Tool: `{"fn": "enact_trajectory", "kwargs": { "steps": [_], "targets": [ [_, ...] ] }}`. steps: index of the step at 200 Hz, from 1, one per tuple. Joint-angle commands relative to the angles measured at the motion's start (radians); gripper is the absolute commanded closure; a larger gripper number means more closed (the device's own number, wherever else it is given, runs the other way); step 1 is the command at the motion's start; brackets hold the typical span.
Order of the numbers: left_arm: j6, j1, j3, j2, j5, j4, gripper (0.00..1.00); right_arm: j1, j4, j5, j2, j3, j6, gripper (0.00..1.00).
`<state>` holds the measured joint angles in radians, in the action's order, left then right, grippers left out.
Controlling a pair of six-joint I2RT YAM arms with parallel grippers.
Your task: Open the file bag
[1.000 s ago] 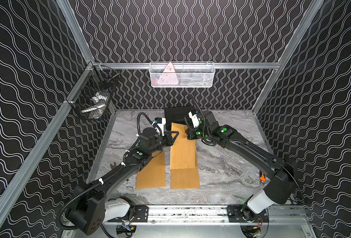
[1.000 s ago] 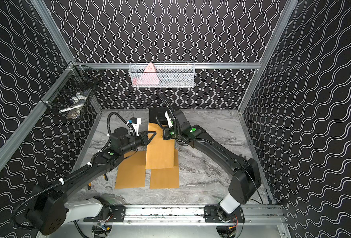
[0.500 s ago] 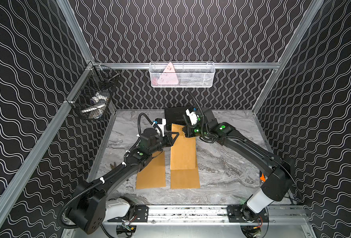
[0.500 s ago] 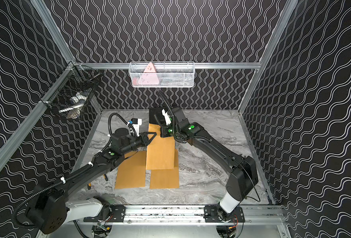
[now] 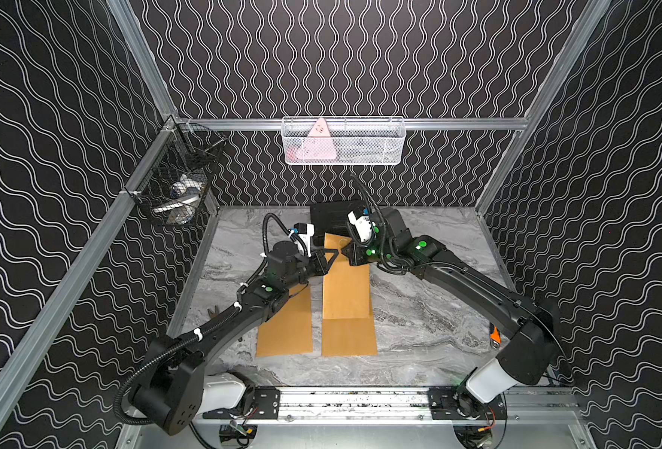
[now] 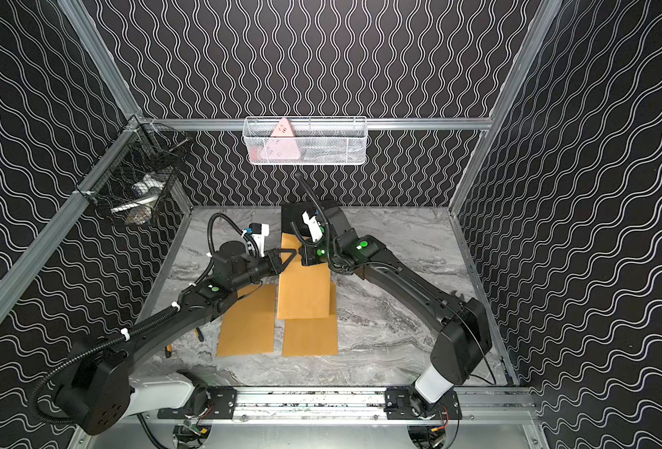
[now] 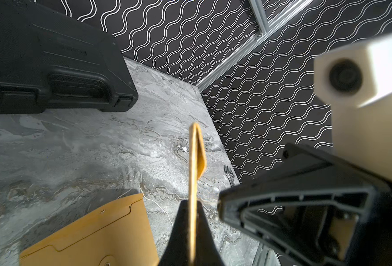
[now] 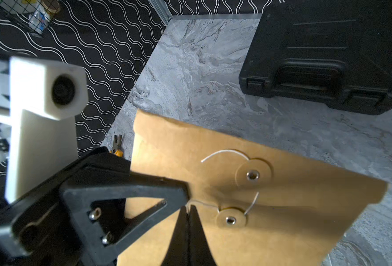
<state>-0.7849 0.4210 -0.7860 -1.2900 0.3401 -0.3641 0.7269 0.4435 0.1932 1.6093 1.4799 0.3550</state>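
Note:
The brown paper file bag (image 5: 345,287) (image 6: 304,291) is tilted, its flap end lifted off the table. My left gripper (image 5: 331,254) (image 7: 191,205) is shut on its side edge (image 7: 194,161) near the flap. My right gripper (image 5: 345,252) (image 8: 187,208) is shut on the white string (image 8: 202,202) where it leaves the lower paper disc (image 8: 230,220). The upper disc (image 8: 252,175) on the flap carries a loose curl of string. The left gripper's finger (image 8: 121,186) shows beside the bag in the right wrist view.
Two more brown bags lie flat: one (image 5: 286,326) under my left arm, one (image 5: 349,336) below the lifted bag. A black case (image 5: 331,217) sits at the back. Wire baskets (image 5: 343,142) (image 5: 177,186) hang on the walls. Pliers (image 5: 214,313) and an orange tool (image 5: 494,336) lie at the table's sides.
My right gripper has shifted slightly back and left, keeping hold of the string. The left gripper keeps its grip on the bag's edge, almost still.

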Motion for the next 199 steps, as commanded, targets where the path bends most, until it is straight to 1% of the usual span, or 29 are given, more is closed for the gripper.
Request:
{"fn": "enact_trajectory", "kwargs": {
  "steps": [1,102,199],
  "targets": [
    [-0.014,-0.004,-0.014,-0.009,-0.011,-0.054,1.00,0.005,-0.038,0.009,-0.018,-0.025,0.019,1.00],
    [-0.004,-0.060,-0.044,0.013,-0.007,-0.028,1.00,0.005,-0.057,-0.034,-0.081,-0.172,0.064,1.00],
    [-0.010,-0.079,-0.029,0.038,0.010,-0.029,1.00,0.002,-0.003,-0.129,-0.096,-0.175,0.041,1.00]
  ]
}}
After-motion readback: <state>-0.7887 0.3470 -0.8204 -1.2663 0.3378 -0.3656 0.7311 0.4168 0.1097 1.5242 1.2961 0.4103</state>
